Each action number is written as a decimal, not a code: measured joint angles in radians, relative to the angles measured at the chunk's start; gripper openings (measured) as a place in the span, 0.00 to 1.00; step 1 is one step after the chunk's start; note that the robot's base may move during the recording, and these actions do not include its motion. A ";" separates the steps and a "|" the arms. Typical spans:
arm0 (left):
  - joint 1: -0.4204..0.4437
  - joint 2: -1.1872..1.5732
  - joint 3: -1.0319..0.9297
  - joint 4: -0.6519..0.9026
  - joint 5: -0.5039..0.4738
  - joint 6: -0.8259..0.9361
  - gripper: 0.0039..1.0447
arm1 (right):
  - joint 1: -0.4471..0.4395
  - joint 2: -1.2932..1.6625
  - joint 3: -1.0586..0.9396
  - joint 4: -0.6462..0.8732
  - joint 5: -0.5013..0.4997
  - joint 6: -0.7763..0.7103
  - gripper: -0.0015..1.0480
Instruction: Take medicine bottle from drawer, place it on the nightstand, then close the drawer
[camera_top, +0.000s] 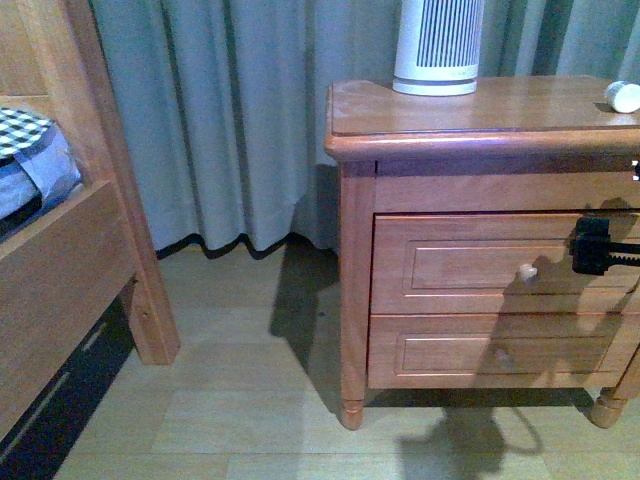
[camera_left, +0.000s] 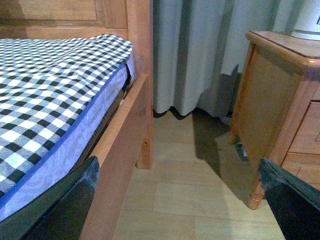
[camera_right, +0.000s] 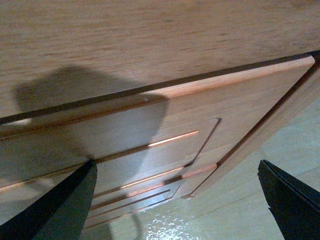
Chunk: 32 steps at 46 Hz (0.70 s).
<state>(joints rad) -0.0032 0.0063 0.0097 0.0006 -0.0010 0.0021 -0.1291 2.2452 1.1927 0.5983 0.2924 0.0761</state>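
The bed frame (camera_top: 95, 250) stands at left, well apart. On the nightstand (camera_top: 480, 125), right of the ribbed cylinder (camera_top: 437, 45), the bottle (camera_top: 623, 96) lies at the right edge: likely light, rigid, slippery. The drawer (camera_top: 470, 262) looks shut. Both grippers' jaws are spread, empty; the right gripper (camera_top: 592, 246) sits beside the knob (camera_top: 526, 271).

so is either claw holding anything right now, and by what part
Nothing is held. The right claw is open, facing the drawer front. The left claw is open over the floor. The medicine bottle lies on the nightstand.
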 joint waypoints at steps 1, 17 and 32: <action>0.000 0.000 0.000 0.000 0.000 0.000 0.94 | -0.001 0.000 0.000 0.000 -0.002 0.000 0.93; 0.000 0.000 0.000 0.000 0.000 0.000 0.94 | 0.001 -0.250 -0.246 0.030 -0.105 0.080 0.93; 0.000 0.000 0.000 0.000 0.000 0.000 0.94 | 0.062 -1.244 -0.871 -0.245 -0.116 0.072 0.93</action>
<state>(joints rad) -0.0032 0.0059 0.0097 0.0006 -0.0010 0.0021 -0.0669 1.0016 0.3214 0.3534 0.1764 0.1478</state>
